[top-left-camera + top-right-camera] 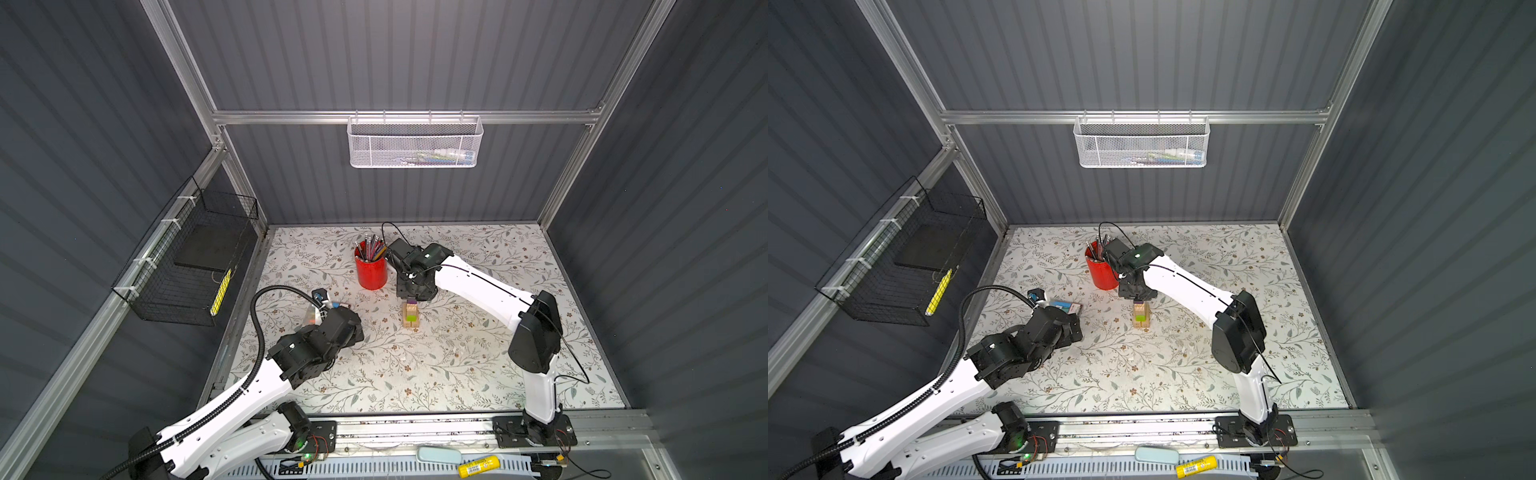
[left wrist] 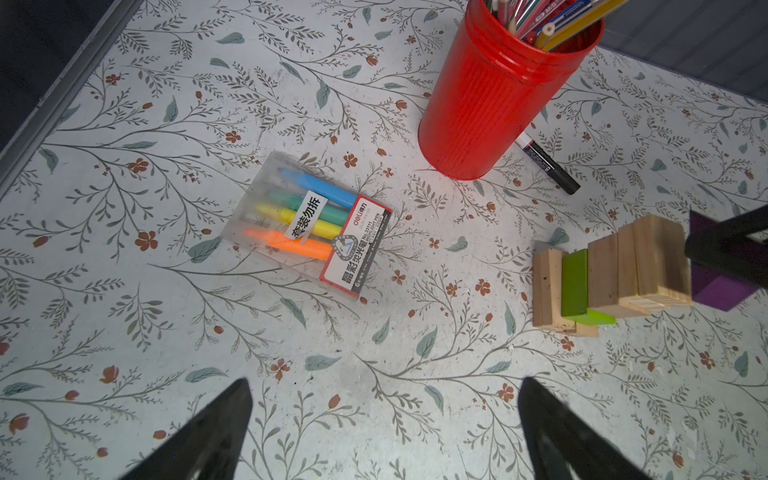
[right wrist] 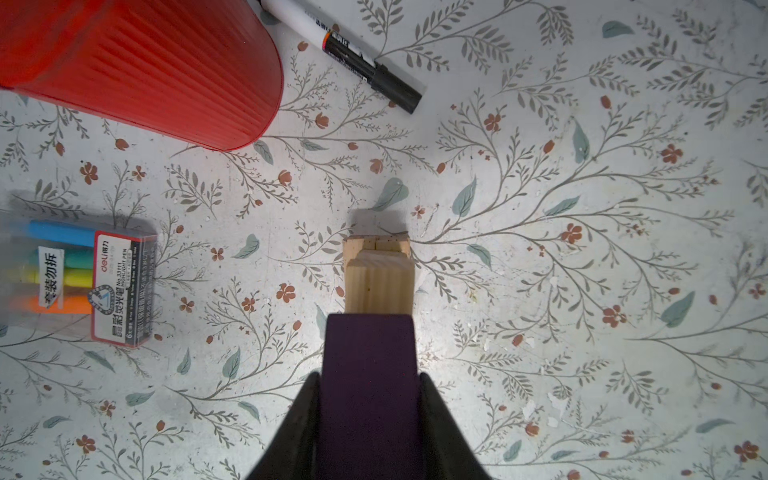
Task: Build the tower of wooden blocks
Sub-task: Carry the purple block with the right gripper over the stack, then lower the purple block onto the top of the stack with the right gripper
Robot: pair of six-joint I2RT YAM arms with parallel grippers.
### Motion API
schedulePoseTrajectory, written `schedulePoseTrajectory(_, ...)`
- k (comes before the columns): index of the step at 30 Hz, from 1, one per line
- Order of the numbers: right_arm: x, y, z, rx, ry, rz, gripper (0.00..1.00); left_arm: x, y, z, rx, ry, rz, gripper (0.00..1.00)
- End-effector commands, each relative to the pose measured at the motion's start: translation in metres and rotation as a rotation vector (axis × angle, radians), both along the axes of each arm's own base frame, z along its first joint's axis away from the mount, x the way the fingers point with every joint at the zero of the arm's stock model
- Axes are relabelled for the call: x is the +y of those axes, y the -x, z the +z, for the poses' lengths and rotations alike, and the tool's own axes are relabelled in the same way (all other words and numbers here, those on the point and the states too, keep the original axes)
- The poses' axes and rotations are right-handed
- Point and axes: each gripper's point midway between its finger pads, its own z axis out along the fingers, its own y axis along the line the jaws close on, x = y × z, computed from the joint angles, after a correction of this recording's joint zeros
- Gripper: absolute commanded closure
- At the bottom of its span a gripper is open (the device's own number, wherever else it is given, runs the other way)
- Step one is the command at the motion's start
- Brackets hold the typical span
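Purple block [image 3: 369, 357] clamped between right fingers [image 3: 297, 428], tower [image 3: 379, 282] beneath mostly hidden

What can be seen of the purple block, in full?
The purple block is a small rectangular block, painted matte dark purple, with flat faces and crisp edges. The right hand is shut on it, gripping two opposite sides. It lies flat at the very top of the tower, apparently resting on the uppermost pale wood block, though contact is not certain. Nothing else touches it.
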Motion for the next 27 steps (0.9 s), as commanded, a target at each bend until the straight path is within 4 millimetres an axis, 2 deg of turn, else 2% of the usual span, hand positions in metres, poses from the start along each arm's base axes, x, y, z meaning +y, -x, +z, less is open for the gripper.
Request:
schedulePoseTrajectory(1, -0.003, -0.003, 0.004, -0.015, 0.023, -0.018, 0.73, 0.005, 0.002, -0.005, 0.009, -0.025, 0.018, 0.00)
schedulePoseTrajectory(27, -0.007, -0.010, -0.017, 0.017, 0.067, -0.038, 0.69, 0.004, 0.000, -0.006, 0.014, -0.035, 0.018, 0.00)
